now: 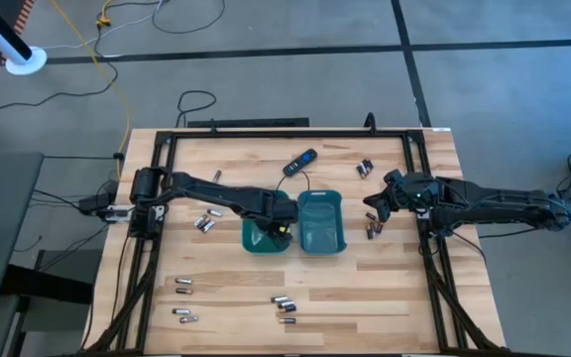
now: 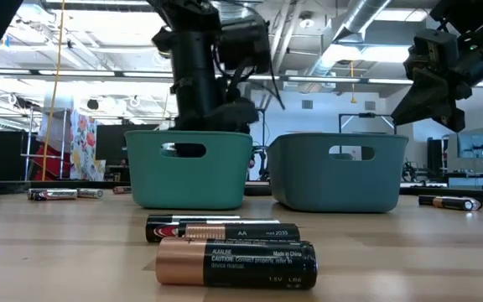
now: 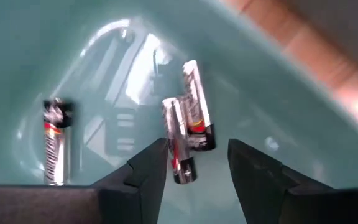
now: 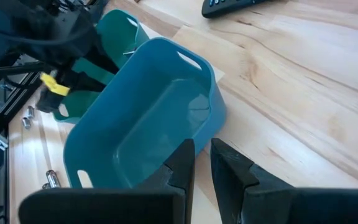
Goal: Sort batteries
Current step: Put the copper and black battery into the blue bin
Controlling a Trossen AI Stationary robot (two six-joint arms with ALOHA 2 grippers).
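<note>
Left gripper (image 3: pixel 193 163) inside left teal tray (image 1: pixel 256 238), fingers spread, holding nothing. Silvery batteries (image 3: pixel 188 127) lie on tray floor just beyond fingertips, third battery (image 3: pixel 56 140) off to one side. Right gripper (image 4: pixel 202 163) raised beside right teal tray (image 4: pixel 148 118), fingers narrowly parted, empty. More batteries (image 1: pixel 284 305) scattered on table (image 1: pixel 385 288).

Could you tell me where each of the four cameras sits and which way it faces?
High view: above, straight down on the table, both arms, two teal trays.
Low view: at tabletop height, level across batteries to both trays; arms come from above.
Left wrist view: on the left arm, into the left tray holding three batteries; left tool open.
Right wrist view: on the right arm, over the empty right tray; right tool nearly closed, empty.
Shared: high and right wrist views both show the black remote.
</note>
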